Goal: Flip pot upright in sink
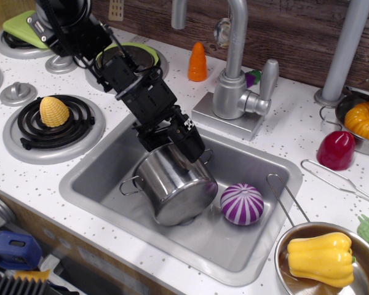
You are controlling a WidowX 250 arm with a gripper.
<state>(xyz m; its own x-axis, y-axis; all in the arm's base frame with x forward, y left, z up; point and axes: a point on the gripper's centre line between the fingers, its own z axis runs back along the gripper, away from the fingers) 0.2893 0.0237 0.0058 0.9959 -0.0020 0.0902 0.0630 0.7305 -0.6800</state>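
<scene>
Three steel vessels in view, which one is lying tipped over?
The shiny stainless-steel cylindrical pot in the sink, under the gripper. The shallow steel pan and the steel bowl sit upright on the counter.

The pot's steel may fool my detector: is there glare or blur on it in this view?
In the observation.image view, the pot is sharp, its side mirroring the sink with bright streaks but no blown-out glare; the dark claw at its rim looks slightly soft, so its state is unclear.
</scene>
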